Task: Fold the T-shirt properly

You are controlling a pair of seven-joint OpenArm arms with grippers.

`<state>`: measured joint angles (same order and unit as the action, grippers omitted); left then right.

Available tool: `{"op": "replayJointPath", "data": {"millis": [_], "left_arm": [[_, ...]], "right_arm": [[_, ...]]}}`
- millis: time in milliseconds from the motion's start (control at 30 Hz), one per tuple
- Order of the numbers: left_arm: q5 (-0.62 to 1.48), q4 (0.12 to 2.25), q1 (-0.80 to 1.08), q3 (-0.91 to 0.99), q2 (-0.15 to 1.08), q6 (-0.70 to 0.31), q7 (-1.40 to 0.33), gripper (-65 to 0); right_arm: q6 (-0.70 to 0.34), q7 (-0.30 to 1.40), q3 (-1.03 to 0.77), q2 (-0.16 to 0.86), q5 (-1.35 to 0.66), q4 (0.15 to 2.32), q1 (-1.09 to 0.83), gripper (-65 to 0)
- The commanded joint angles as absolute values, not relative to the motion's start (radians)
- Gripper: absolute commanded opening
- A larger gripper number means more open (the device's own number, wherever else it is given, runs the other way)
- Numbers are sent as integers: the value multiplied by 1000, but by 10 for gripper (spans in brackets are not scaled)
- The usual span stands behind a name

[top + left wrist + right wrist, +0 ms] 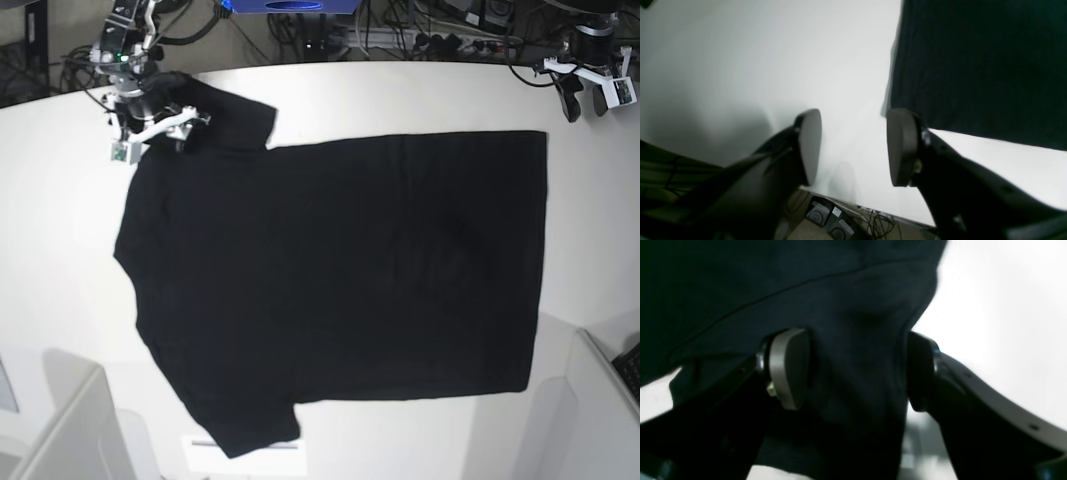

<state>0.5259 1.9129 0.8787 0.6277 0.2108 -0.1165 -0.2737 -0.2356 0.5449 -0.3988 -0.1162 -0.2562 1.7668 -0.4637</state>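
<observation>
A black T-shirt (335, 280) lies spread on a white table (400, 95); cables (400, 35) clutter the far edge. The right gripper (857, 370) straddles a sleeve fold, unclenched; the left gripper (853, 146) hangs released over bare table.

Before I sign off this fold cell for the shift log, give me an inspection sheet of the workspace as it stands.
Surface: white table, bare around the cloth.
Job's things: black T-shirt spread flat, plain side up, one sleeve at the far left, one at the near edge.
Clutter: nothing seen on the table.
Grippers: right gripper is at the far-left sleeve, cloth between its open pads, not pinched. Left gripper is open and empty, over bare table beside a shirt corner.
Cables: a tangle behind the table's far edge; more on the floor in the left wrist view.
Surroundings: black boxes on the floor; light panels at the near corners.
</observation>
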Motion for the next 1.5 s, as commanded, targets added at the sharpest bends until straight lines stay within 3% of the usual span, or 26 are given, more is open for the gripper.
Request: {"op": "replayJointPath", "data": {"millis": [0, 267, 367, 533, 933, 1133, 1467], "left_arm": [[532, 1928, 891, 639, 219, -116, -249, -347], [532, 1922, 889, 639, 219, -116, -249, -347], [533, 1922, 880, 639, 219, -116, -249, -342], [533, 1922, 874, 634, 213, -116, -249, -342], [533, 1920, 860, 628, 205, -116, -262, -339], [533, 1920, 785, 630, 205, -116, -455, -214], [533, 1922, 759, 639, 179, -116, -473, -217]], "right_arm": [[-236, 561, -395, -113, -260, 1773, -467, -233], [-234, 561, -401, -113, -260, 1773, -463, -245], [-234, 561, -401, -113, -260, 1773, -466, -363], [-234, 561, -401, -113, -260, 1773, -466, -650], [-234, 561, -401, -113, -260, 1773, -467, -650], [-234, 561, -403, -113, -260, 1774, -469, -650], [-234, 561, -403, -111, -260, 1776, -469, -650]]}}
